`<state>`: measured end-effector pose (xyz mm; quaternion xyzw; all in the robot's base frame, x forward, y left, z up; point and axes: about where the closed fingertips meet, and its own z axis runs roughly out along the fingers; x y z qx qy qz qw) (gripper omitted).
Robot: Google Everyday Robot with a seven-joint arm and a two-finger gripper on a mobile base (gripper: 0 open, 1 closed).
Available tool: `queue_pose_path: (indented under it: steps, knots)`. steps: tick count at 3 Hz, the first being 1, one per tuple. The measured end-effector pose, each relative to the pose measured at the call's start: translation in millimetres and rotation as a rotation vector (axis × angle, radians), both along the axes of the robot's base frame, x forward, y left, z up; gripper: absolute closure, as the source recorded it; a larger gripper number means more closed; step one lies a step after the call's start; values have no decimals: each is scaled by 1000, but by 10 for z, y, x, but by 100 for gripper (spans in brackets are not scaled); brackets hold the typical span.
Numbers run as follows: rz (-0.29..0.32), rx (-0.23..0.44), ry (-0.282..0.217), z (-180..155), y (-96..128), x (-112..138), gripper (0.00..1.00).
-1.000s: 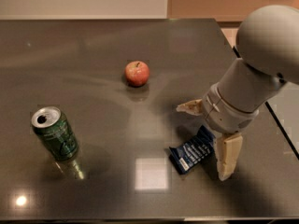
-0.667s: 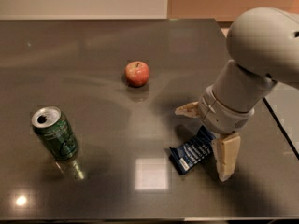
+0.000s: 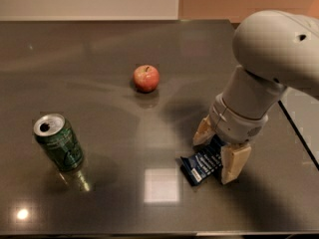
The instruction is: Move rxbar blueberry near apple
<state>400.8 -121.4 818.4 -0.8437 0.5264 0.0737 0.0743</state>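
Observation:
The rxbar blueberry [image 3: 201, 166], a flat dark navy bar with white lettering, lies on the dark table at the lower right. My gripper [image 3: 218, 151] is over its right end, open, with one tan finger [image 3: 203, 130] behind the bar and the other [image 3: 233, 164] in front of it; the bar's right part is hidden between them. The apple [image 3: 146, 77], small, round and red, sits on the table well up and to the left of the bar, apart from the gripper.
A green soda can [image 3: 58, 143] stands upright at the left front. The table's right edge [image 3: 298, 133] runs close behind my arm. A bright light reflection [image 3: 161, 185] lies on the table just left of the bar.
My arm has shifted a little to the left and lower, bringing the fingers closer around the bar's right end. The bar, the apple and the can have not moved.

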Motion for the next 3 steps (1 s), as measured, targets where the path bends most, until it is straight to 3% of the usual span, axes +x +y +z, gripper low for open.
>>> queue_pose_path:
  steps: [2,3]
  knots:
    - [-1,-3,2,69,-7,5,87]
    - [-58,-9,-8,196,-31,178,100]
